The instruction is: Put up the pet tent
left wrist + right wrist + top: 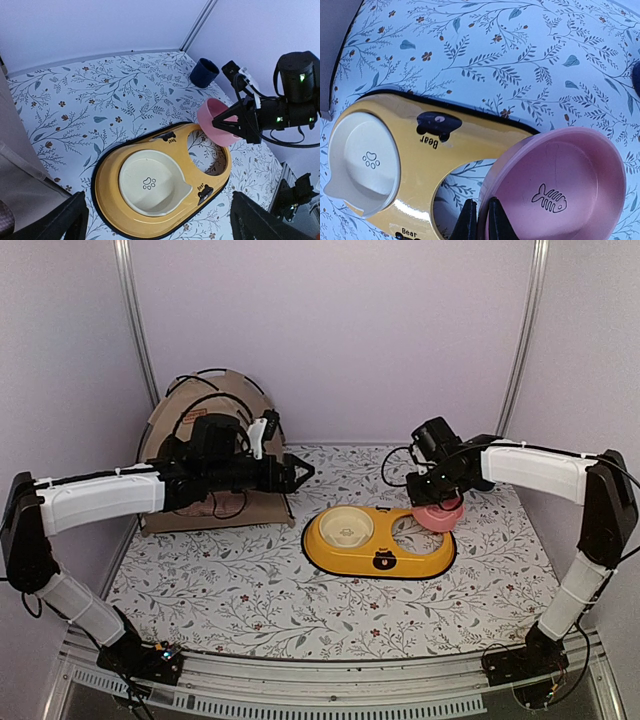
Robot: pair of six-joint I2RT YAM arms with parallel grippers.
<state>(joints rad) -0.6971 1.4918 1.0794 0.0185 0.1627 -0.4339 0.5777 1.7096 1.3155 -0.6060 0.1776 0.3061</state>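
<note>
My right gripper [479, 216] pinches the pink bowl [555, 190] by its rim over the empty hole of the yellow feeder tray [420, 558], while my left gripper [303, 472] hangs fingers apart left of the tray, before the standing pet tent [165, 430]; next, I judge, lower the bowl squarely in.

The left arm [100, 498] and the right arm [535, 468] look alike: smooth white plastic shells over the long links, with matte black housings at the joints [607, 510]. Each rises from a black base block [520, 665]. The left gripper [300, 473] and the right gripper [481, 210] are black, with pointed, wedge-shaped fingers. A thin black cable [395, 465] loops loose beside the right wrist, and small green lights [301, 77] glow on its black casing.
</note>
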